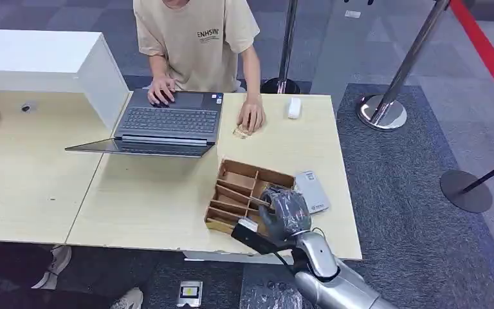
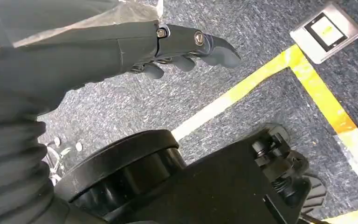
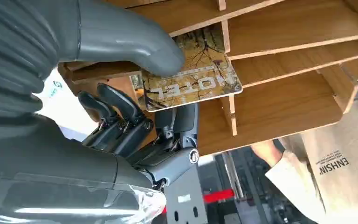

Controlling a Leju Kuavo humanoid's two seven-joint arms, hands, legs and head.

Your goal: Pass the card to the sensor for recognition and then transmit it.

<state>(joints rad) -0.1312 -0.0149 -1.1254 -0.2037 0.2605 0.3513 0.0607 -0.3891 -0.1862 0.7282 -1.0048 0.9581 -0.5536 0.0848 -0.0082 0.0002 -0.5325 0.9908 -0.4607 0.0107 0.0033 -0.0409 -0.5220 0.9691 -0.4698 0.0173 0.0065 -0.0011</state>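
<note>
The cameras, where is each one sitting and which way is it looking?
Head view: high on the robot, looking forward and down at the table, the wooden organizer, a laptop and a person; the right hand and silver arm show.
Left wrist view: behind the left hand, looking down at carpet and yellow tape; dark body parts show.
Right wrist view: behind the right hand, facing the wooden organizer; it pinches the card.
Shared: head and right wrist views both show the organizer, right hand and person.
</note>
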